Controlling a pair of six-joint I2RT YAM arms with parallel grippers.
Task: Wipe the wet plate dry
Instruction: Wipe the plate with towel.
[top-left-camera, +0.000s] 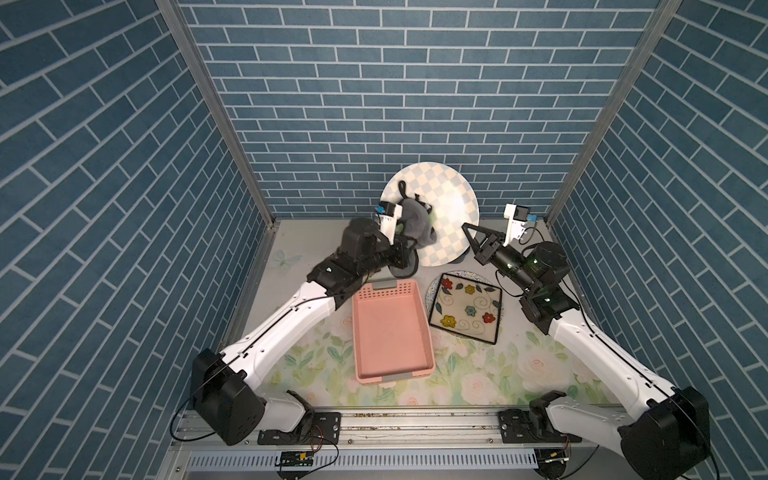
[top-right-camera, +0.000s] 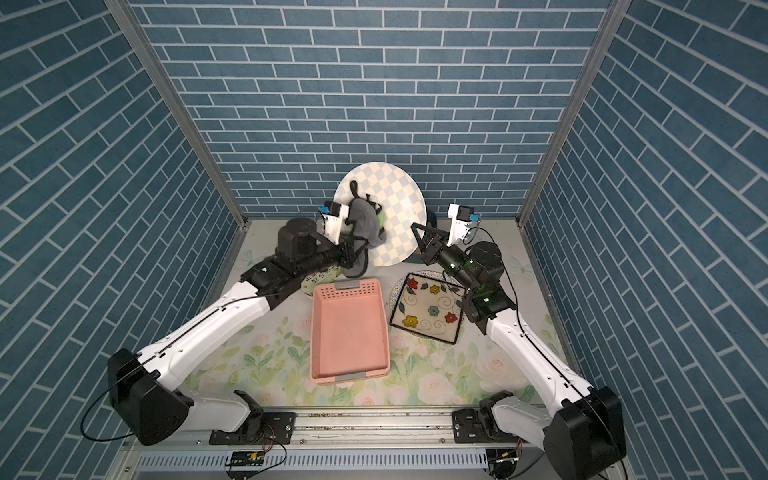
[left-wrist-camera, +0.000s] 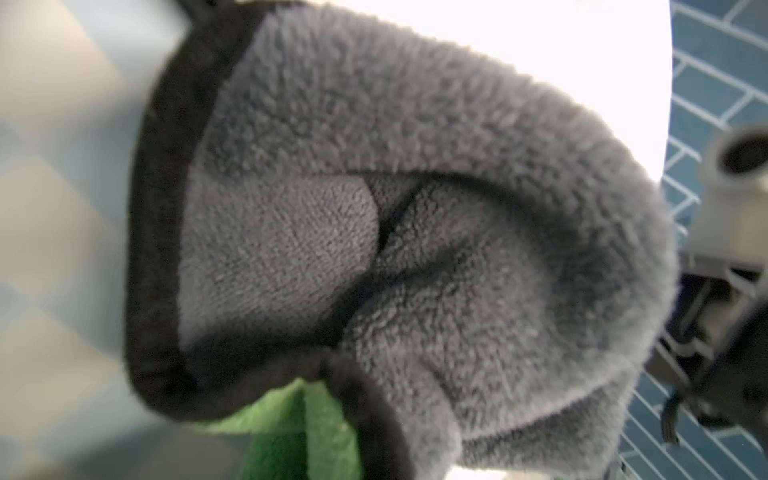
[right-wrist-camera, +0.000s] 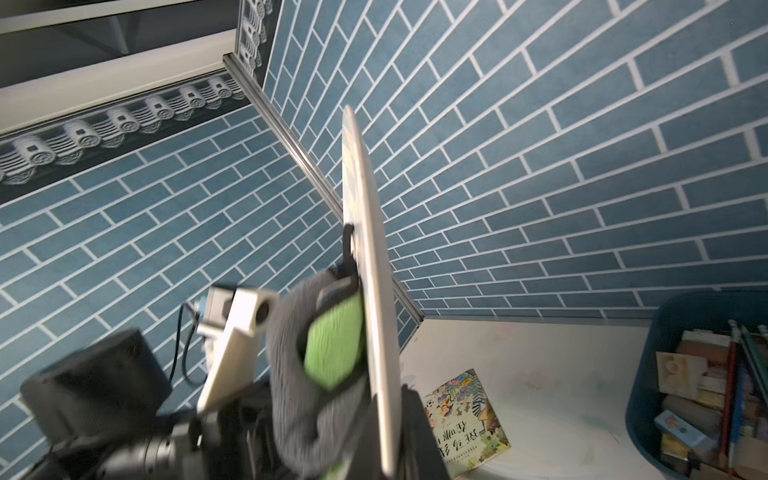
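Bounding edges: the bench (top-left-camera: 519, 365) is closed in on three sides by blue brick-pattern walls; the back wall (top-left-camera: 374, 124) is seen close behind the checkered plate (top-left-camera: 446, 191).
Open room: bare bench is seen in front of the square flowered plate (top-left-camera: 465, 309) and along the right side. The middle is taken up by the pink basket (top-left-camera: 392, 332), with the square flowered plate just beside it.
Checkered plate: it is held up on edge and tilted, at the rear centre of the bench. It is seen edge-on in the right wrist view (right-wrist-camera: 376, 291).
Right end effector (top-left-camera: 468, 231): it is pressed together on the checkered plate's lower right rim.
Left end effector (top-left-camera: 406, 241): it is pinched shut on the grey cloth (top-left-camera: 415, 218); the fingertips are hidden by the pile.
Cloth contact: the grey cloth, with a green face showing, is pressed against the checkered face, left of its centre.
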